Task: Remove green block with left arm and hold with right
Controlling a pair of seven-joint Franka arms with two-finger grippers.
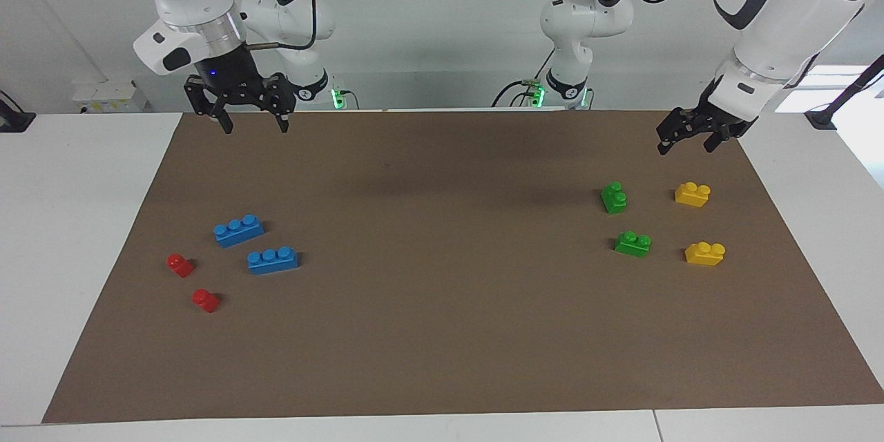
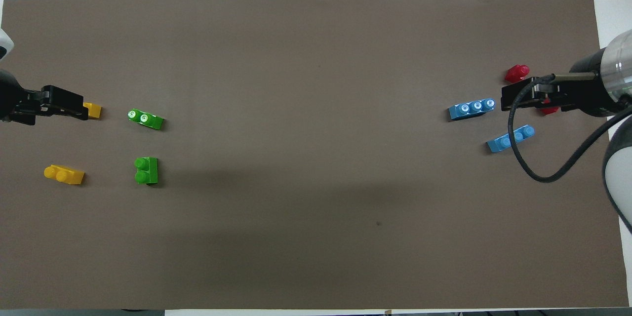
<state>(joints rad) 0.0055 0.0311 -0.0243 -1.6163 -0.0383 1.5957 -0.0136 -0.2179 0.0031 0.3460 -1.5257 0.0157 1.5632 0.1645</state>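
Observation:
Two green blocks lie on the brown mat (image 1: 442,331) toward the left arm's end. One (image 1: 614,197) (image 2: 146,170) is nearer to the robots, the other (image 1: 632,243) (image 2: 144,118) is farther. My left gripper (image 1: 686,145) (image 2: 74,108) hangs open and empty in the air over the mat, by the yellow bricks and apart from both green blocks. My right gripper (image 1: 255,126) (image 2: 513,98) hangs open and empty over the right arm's end of the mat, above the blue and red bricks.
Two yellow bricks (image 1: 692,193) (image 1: 704,253) lie beside the green blocks; the left gripper partly covers one in the overhead view (image 2: 94,110). Two blue three-stud bricks (image 1: 238,230) (image 1: 273,260) and two small red bricks (image 1: 180,264) (image 1: 205,300) lie toward the right arm's end.

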